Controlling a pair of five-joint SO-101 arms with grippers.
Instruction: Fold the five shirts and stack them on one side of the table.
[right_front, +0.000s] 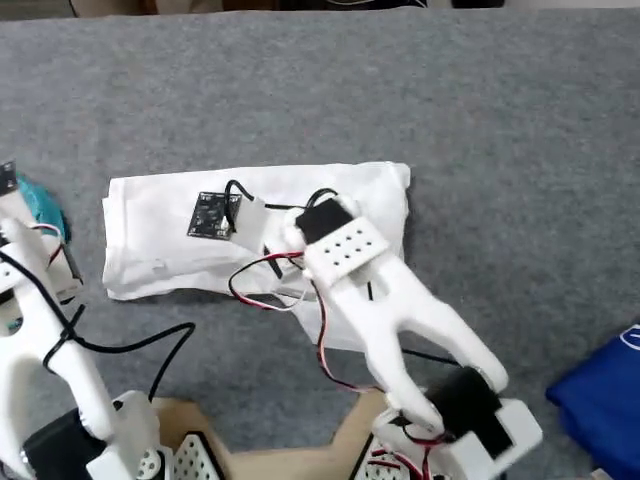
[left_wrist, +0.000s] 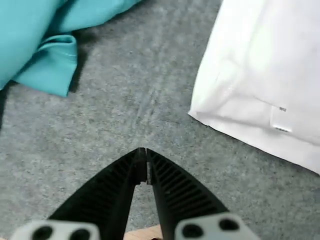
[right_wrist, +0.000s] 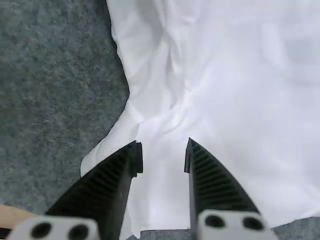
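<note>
A white shirt (right_front: 180, 235) lies folded into a long rectangle left of the table's middle. My right gripper (right_wrist: 163, 150) hovers open over its rumpled cloth (right_wrist: 225, 100), close to one edge, with nothing between the fingers. In the high view that arm (right_front: 400, 310) reaches across the shirt from the front. My left gripper (left_wrist: 146, 157) is shut and empty over bare grey mat, between a teal shirt (left_wrist: 40, 45) and the white shirt's corner (left_wrist: 260, 90). The teal shirt (right_front: 42, 205) lies at the table's left edge. A blue shirt (right_front: 600, 395) lies at the front right.
Grey felt mat (right_front: 480, 120) covers the table, with open room at the back and right. Loose black and red cables (right_front: 270, 280) trail over the white shirt's near edge. Both arm bases (right_front: 140, 450) stand at the front edge.
</note>
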